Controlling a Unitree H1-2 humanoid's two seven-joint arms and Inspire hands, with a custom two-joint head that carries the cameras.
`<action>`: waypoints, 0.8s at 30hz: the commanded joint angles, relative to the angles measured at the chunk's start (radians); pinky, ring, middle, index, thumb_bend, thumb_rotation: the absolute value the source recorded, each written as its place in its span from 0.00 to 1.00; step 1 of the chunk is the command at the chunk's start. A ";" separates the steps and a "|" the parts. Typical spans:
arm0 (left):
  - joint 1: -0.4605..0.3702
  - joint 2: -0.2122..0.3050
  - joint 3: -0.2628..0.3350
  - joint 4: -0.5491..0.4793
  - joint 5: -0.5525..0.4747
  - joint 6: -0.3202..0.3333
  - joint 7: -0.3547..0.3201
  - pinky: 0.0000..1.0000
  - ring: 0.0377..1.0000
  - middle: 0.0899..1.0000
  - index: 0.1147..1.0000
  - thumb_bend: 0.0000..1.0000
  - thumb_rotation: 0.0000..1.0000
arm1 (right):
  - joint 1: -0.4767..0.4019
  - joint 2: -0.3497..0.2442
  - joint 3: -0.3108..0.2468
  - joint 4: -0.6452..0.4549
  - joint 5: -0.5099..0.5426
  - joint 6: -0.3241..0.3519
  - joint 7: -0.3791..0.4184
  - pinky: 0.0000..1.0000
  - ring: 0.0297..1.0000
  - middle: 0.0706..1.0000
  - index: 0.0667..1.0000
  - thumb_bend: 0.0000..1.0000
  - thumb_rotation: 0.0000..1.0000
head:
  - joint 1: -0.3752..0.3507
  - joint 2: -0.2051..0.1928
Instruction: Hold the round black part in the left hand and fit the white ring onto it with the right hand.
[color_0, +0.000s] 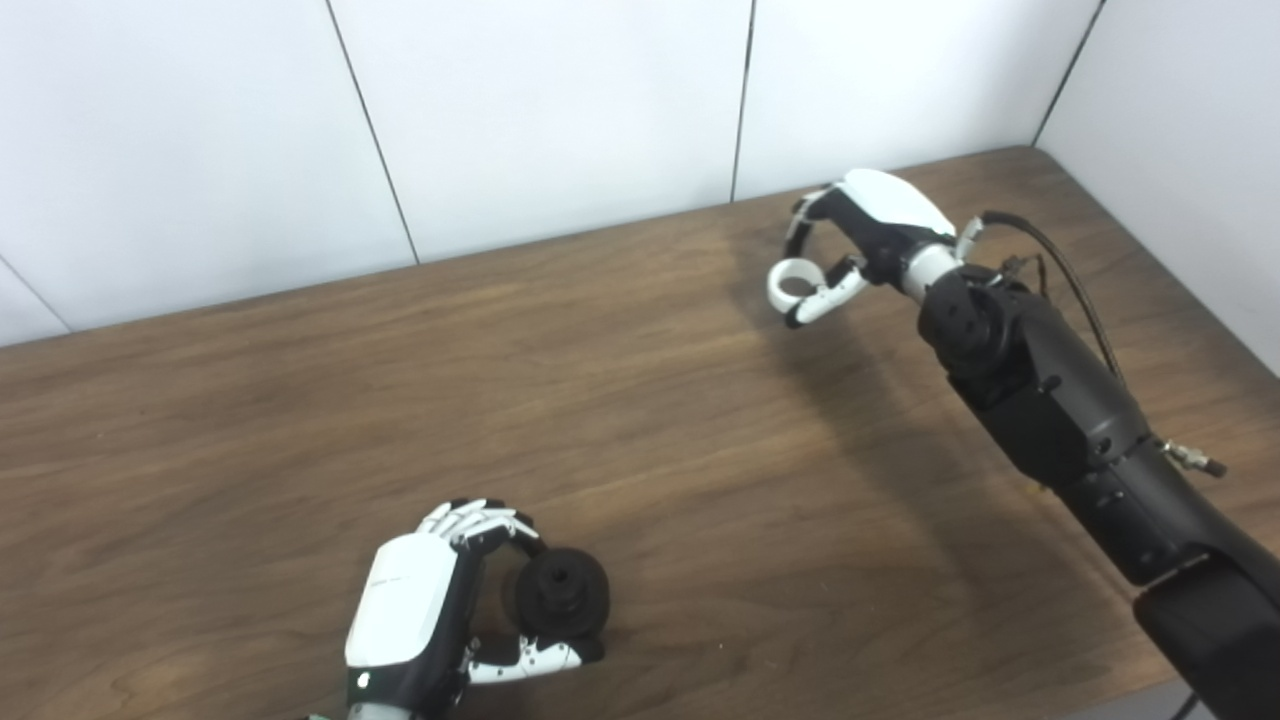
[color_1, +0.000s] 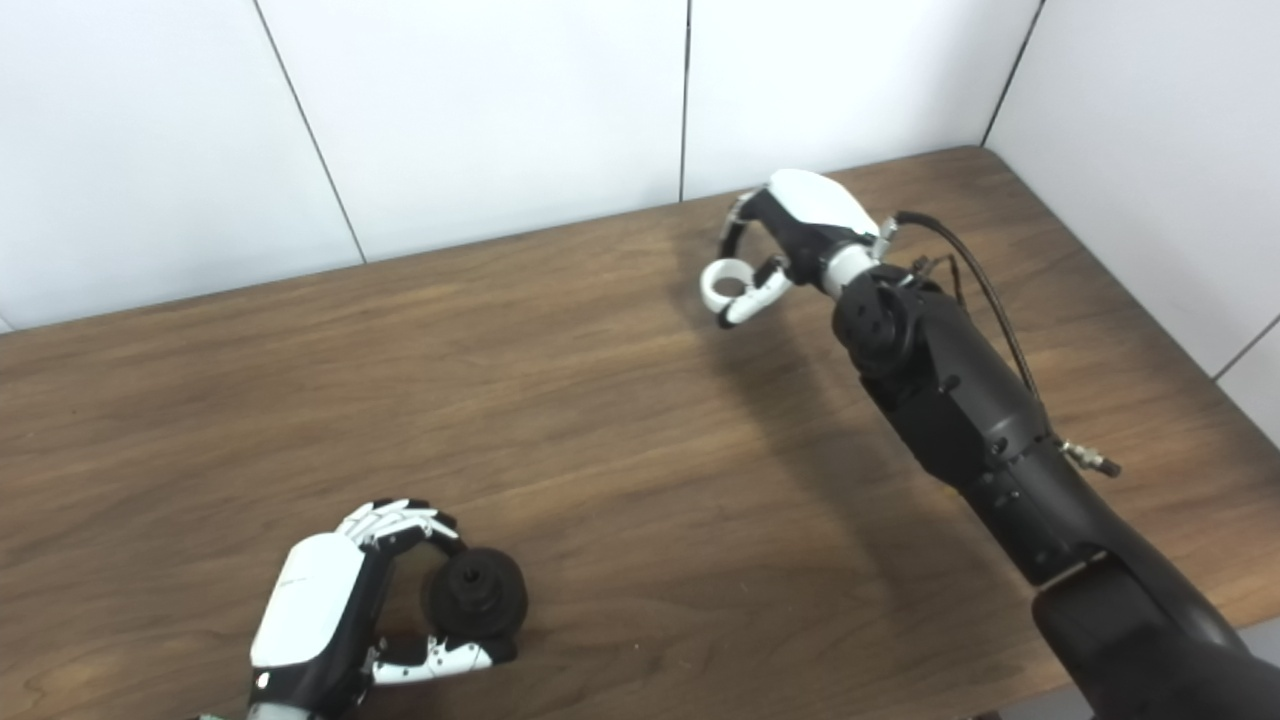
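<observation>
Left eye view. My left hand (color_0: 415, 610) sits low at the near left of the worktop (color_0: 640, 420), fingers (color_0: 475, 520) curled over the far side of the round black part (color_0: 562, 595) and thumb under its near side. The part's raised hub faces up and toward the right, which I judge is the open face meant to take the ring. I cannot tell whether the part rests on the wood or is just clear of it.

My right hand (color_0: 850, 245) is at the far right, well apart from the left. It pinches the white ring (color_0: 795, 283) between thumb and fingertips by the rim, so the bore is unobstructed for seating. A shadow under the hand suggests it is above the wood.

Right eye view. Same layout. The black part (color_1: 473, 598) shows its central hole more plainly here. The ring (color_1: 726, 280) reads as a clean open loop, with the thumb along its near edge. The gap between both hands across bare wood is clearer; the fitting is not yet begun.
</observation>
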 joint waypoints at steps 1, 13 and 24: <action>0.028 0.003 -0.019 0.021 0.009 0.037 -0.066 0.88 0.80 0.70 0.42 0.52 0.05 | -0.037 -0.024 -0.002 -0.066 -0.021 0.006 0.023 0.96 0.95 0.84 0.45 0.52 0.14 | 0.008 0.002; 0.019 -0.020 -0.047 0.020 0.045 0.064 -0.078 0.91 0.80 0.71 0.42 0.52 0.05 | 0.000 -0.008 0.045 -0.343 -0.059 0.049 0.245 0.96 0.93 0.83 0.45 0.52 0.14 | 0.093 0.018; 0.013 -0.030 -0.063 0.018 0.056 0.082 -0.087 0.91 0.81 0.72 0.42 0.52 0.05 | 0.093 0.106 0.073 -0.520 -0.097 0.029 0.378 1.00 0.96 0.85 0.45 0.52 0.14 | 0.122 0.032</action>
